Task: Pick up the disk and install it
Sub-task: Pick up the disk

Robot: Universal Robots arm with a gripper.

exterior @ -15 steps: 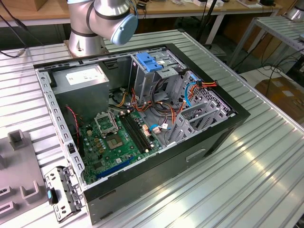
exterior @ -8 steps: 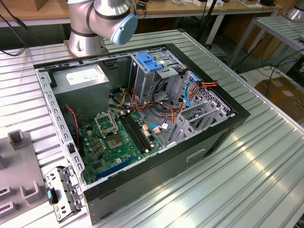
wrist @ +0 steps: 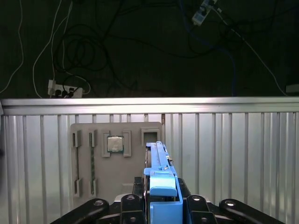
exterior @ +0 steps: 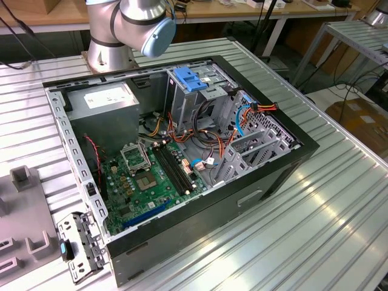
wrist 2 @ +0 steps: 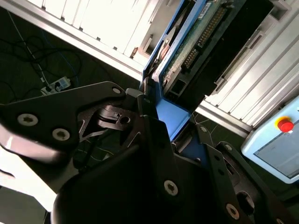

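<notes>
Claw (wrist: 163, 207): pressed together on the disk (wrist: 160, 175), pinching the blue carrier's end tab from both sides. In the second wrist view the fingers (wrist 2: 140, 109) bear on the blue plastic, not on the green circuit board.

Disk: held edge-on, clear of the counter (wrist: 233, 154), above the grey fixture plate (wrist: 117, 133). A processor chip (wrist: 115, 143) is seated in that plate, just beside the disk's line. Beyond the counter edge, loose cables (wrist: 93, 51) lie on the floor.

Exterior view: open computer case (exterior: 291, 160) with a metal drive cage (exterior: 251, 151) towards the exterior view's right; orange and blue leads are nearby.

Assessment: carry phase. Grip looks narrow, so the disk should travel without twist or knocks, carrier square to the cage and clear of leads.
</notes>
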